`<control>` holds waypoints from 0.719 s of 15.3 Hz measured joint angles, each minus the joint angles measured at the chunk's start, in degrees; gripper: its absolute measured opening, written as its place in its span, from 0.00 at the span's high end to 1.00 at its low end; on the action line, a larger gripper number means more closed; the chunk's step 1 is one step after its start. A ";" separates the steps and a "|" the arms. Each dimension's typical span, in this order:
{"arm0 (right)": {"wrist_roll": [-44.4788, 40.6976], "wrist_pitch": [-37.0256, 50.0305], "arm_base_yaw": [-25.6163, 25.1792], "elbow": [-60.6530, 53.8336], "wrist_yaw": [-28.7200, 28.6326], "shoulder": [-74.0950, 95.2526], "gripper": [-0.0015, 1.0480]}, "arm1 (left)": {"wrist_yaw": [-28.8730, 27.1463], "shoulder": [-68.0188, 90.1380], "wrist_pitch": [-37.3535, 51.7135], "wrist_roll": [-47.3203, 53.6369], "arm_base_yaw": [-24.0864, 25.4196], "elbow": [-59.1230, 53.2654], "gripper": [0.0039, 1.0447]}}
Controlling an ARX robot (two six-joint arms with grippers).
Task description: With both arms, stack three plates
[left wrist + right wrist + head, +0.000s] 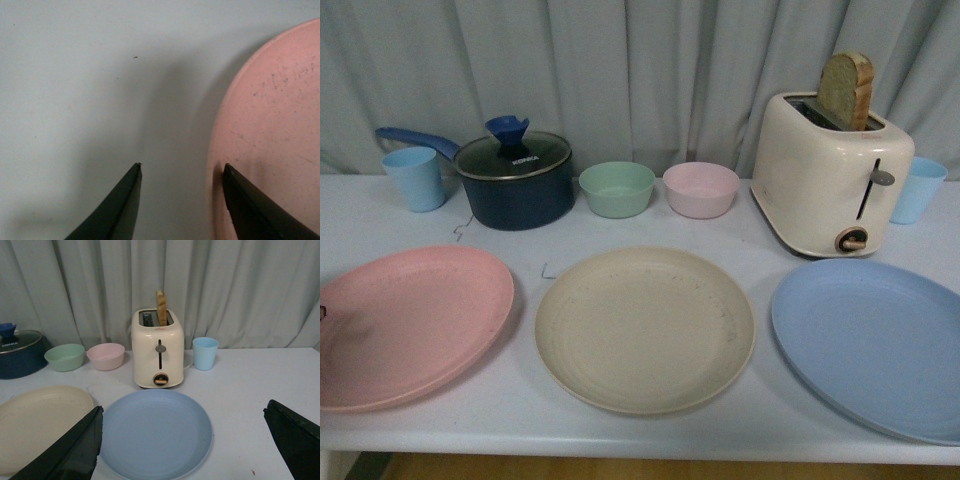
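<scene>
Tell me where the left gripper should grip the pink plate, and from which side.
Probably by its rim at the outer left edge, coming from the robot's left. The pink plate lies flat and shallow, so only the rim gives purchase; the open fingers of the left gripper straddle it there.

White table [510, 420], pink plate [405, 325], cream plate [645, 330], blue plate [875, 340], pot [515, 185], toaster [825, 175]
</scene>
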 joint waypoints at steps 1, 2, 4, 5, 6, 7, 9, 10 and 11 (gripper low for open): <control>0.00 0.00 0.00 0.00 0.00 0.00 0.06 | -0.04 0.00 0.11 -0.02 0.00 0.00 0.63; 0.00 0.00 0.00 0.00 0.00 0.00 0.06 | -0.11 0.00 0.11 -0.02 -0.07 0.00 0.73; 0.00 0.00 0.00 0.00 0.00 0.00 0.06 | -0.37 -0.02 0.42 -0.66 -0.11 0.00 0.92; 0.00 0.00 0.00 0.00 0.00 0.00 0.06 | 0.28 -0.04 0.70 -1.77 -0.11 0.00 0.97; 0.00 0.00 0.00 0.00 0.00 0.00 0.06 | 0.20 -0.04 0.92 -2.73 -0.11 0.00 0.97; 0.00 0.00 0.00 0.00 0.00 0.00 0.06 | -0.04 -0.04 1.29 -2.89 -0.11 -0.04 0.97; 0.00 0.00 0.00 0.00 0.00 0.00 0.06 | 0.26 -0.68 1.75 -3.10 0.31 -1.11 0.97; 0.00 0.00 0.00 0.00 0.00 0.00 0.06 | 0.33 -1.16 1.90 -3.13 0.59 -1.62 0.97; 0.00 0.00 0.00 0.00 0.00 0.00 0.06 | 0.33 -2.05 1.97 -3.13 1.07 -2.27 0.97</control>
